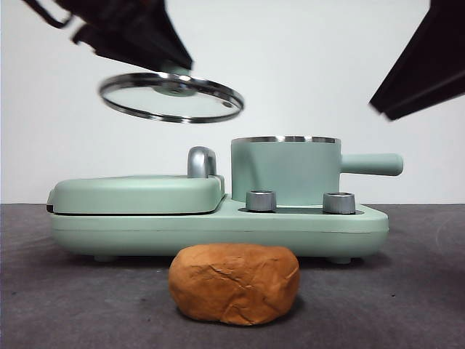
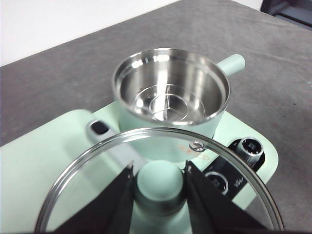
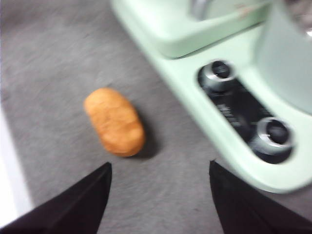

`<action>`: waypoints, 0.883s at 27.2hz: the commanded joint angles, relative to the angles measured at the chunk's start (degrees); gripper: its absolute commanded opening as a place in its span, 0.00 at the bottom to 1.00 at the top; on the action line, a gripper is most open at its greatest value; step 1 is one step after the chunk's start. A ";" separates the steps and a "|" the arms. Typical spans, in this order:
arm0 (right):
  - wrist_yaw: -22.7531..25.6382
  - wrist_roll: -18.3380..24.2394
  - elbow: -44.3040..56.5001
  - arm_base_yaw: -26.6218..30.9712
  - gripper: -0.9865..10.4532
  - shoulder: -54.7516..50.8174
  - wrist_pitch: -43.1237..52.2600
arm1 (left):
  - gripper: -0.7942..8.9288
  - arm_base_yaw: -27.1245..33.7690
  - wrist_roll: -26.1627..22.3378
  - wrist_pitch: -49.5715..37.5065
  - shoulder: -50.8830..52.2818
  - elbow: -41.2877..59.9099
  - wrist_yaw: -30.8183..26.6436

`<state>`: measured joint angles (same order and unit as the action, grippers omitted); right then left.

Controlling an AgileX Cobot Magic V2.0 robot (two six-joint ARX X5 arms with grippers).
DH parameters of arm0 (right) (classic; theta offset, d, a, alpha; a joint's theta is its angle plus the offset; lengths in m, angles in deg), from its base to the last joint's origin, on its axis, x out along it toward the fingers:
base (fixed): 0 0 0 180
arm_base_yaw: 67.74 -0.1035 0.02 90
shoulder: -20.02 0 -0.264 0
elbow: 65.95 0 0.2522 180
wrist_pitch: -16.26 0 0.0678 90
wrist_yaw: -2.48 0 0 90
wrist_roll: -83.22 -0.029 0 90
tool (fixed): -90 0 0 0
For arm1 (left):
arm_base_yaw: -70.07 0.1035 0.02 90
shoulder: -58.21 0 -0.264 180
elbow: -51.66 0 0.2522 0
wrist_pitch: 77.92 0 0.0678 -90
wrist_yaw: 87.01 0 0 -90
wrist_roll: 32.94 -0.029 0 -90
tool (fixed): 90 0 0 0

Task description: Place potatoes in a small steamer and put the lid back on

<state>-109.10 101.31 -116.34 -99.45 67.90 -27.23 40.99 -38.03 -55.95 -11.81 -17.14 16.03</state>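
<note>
An orange-brown potato (image 1: 235, 283) (image 3: 115, 121) lies on the grey table in front of the cooker. The small mint-green steamer (image 1: 285, 169) (image 2: 170, 95) stands uncovered on the cooker's right side, its steel inside bare. My left gripper (image 1: 167, 62) (image 2: 159, 183) is shut on the knob of the glass lid (image 1: 171, 97) (image 2: 97, 161) and holds it tilted in the air, up and left of the pot. High at the right, my right gripper (image 1: 385, 105) (image 3: 160, 168) hangs open above the table, well away from the potato.
The mint-green cooker base (image 1: 218, 229) carries a flat grill cover (image 1: 138, 193) with a chrome handle (image 1: 201, 161) on its left and two silver dials (image 1: 261, 201) (image 1: 338, 203) at the front. The pot's stubby handle (image 1: 372, 164) points right.
</note>
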 commanded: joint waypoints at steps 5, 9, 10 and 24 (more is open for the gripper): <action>1.07 1.03 -1.01 -8.50 0.38 8.24 5.35 | 0.10 1.75 1.20 1.95 6.91 1.05 -0.24; 1.11 0.94 -1.01 -11.72 0.41 14.25 10.38 | 0.10 2.91 0.83 2.93 9.07 1.05 -0.24; 1.14 0.76 -1.01 -12.41 0.43 16.33 11.87 | 0.10 3.30 0.83 3.10 9.46 1.05 -0.22; 3.65 -1.77 -1.01 -15.04 0.42 34.97 23.45 | 0.10 4.37 -0.09 4.22 10.93 1.05 -0.20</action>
<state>-105.48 101.09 -116.40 -113.85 101.62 -4.37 45.56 -37.76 -50.16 -1.17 -15.24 15.66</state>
